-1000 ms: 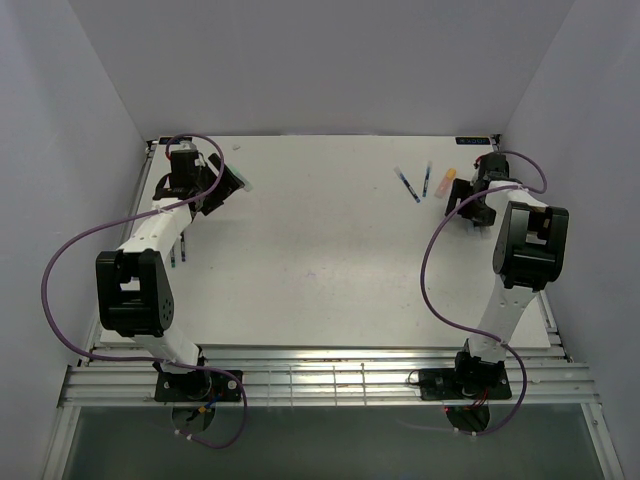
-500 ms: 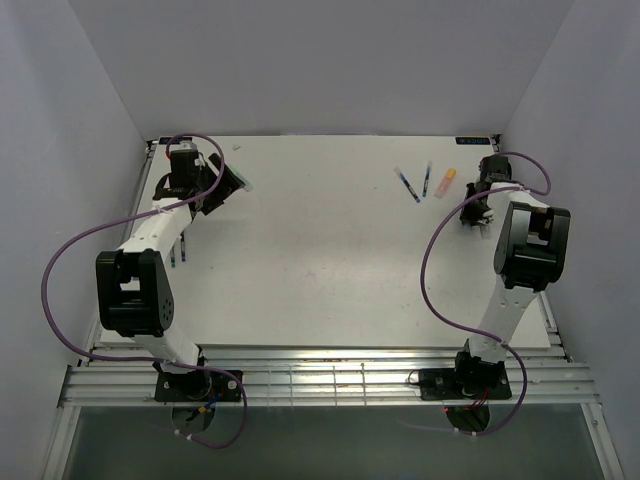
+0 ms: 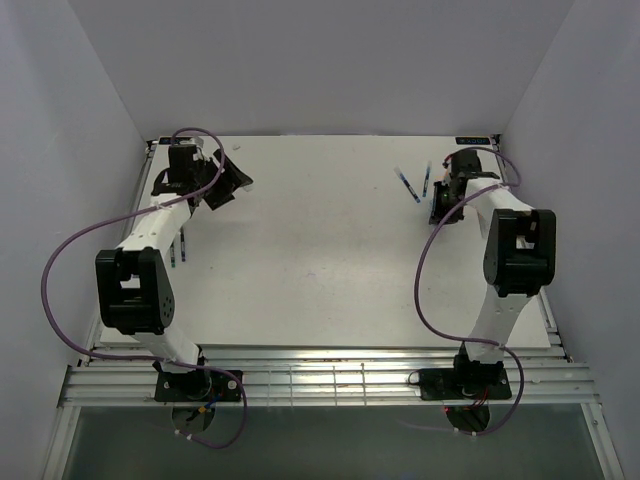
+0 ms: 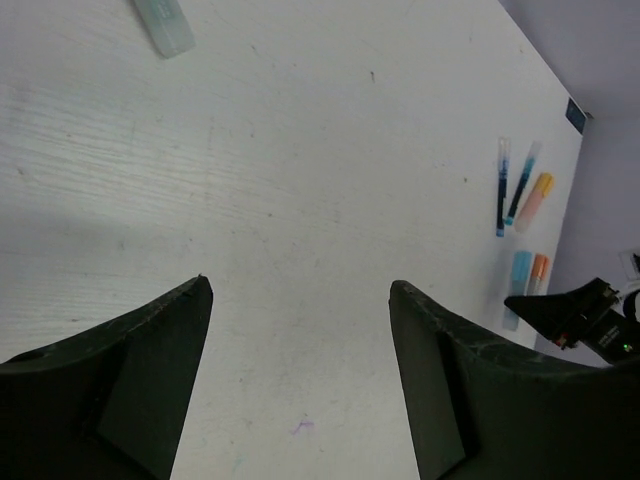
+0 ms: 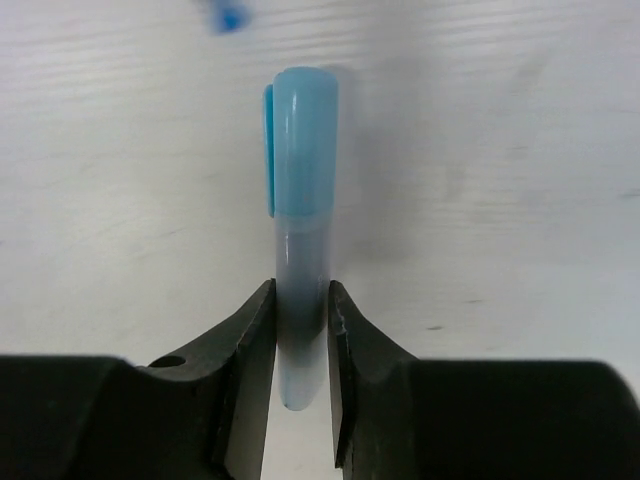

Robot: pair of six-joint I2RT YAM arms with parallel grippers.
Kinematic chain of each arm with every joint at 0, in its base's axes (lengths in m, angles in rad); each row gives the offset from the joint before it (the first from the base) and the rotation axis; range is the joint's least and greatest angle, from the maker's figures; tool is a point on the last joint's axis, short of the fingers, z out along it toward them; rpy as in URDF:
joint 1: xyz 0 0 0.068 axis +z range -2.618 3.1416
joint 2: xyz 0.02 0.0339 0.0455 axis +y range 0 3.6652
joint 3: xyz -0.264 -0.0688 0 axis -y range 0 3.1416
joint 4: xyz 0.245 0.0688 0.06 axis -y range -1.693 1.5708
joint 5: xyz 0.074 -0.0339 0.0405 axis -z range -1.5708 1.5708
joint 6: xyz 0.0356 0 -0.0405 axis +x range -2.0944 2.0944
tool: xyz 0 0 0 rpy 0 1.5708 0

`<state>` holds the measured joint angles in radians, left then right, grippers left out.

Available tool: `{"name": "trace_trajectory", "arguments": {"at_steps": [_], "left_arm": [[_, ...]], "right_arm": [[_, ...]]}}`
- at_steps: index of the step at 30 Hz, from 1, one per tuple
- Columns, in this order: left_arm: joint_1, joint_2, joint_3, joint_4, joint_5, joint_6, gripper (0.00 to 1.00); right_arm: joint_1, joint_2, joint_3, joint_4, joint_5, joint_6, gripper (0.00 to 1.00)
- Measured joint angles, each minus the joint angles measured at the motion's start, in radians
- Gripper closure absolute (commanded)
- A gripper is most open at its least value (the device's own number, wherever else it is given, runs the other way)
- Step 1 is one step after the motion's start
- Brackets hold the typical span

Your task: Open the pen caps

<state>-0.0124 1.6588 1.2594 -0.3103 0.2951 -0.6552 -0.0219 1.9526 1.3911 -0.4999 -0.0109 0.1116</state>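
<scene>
In the right wrist view my right gripper (image 5: 300, 300) is shut on the pale body of a light blue highlighter (image 5: 300, 270). Its brighter blue cap (image 5: 303, 140) points away from the fingers and sits on the pen. From above, that gripper (image 3: 441, 205) is at the far right of the table, beside two thin dark blue pens (image 3: 408, 185). My left gripper (image 4: 300, 290) hangs open over bare table with nothing between its fingers; from above, the left gripper (image 3: 225, 185) is at the far left. An orange-capped pink highlighter (image 4: 535, 200) lies next to the dark blue pens (image 4: 502, 185).
A pale green highlighter piece (image 4: 163, 25) lies near the left gripper. Two small dark pens (image 3: 178, 252) lie by the left arm's forearm. Another orange piece (image 4: 539, 268) rests beside the light blue highlighter (image 4: 519, 272). Grey walls close the table (image 3: 320, 280) on three sides.
The right gripper has swung left toward the pens and shut on the light blue highlighter. The left gripper has turned slightly and narrowed a little.
</scene>
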Motion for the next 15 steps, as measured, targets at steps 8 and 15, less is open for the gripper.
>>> {"name": "trace_trajectory", "arguments": {"at_steps": [8, 15], "left_arm": [[-0.064, 0.038, 0.002, 0.006, 0.267, -0.032, 0.18], [-0.199, -0.036, -0.135, 0.130, 0.412, -0.105, 0.22]], "right_arm": [[0.283, -0.179, -0.020, -0.044, -0.428, 0.054, 0.92], [0.399, -0.324, -0.287, 0.176, -0.882, 0.250, 0.92]]}}
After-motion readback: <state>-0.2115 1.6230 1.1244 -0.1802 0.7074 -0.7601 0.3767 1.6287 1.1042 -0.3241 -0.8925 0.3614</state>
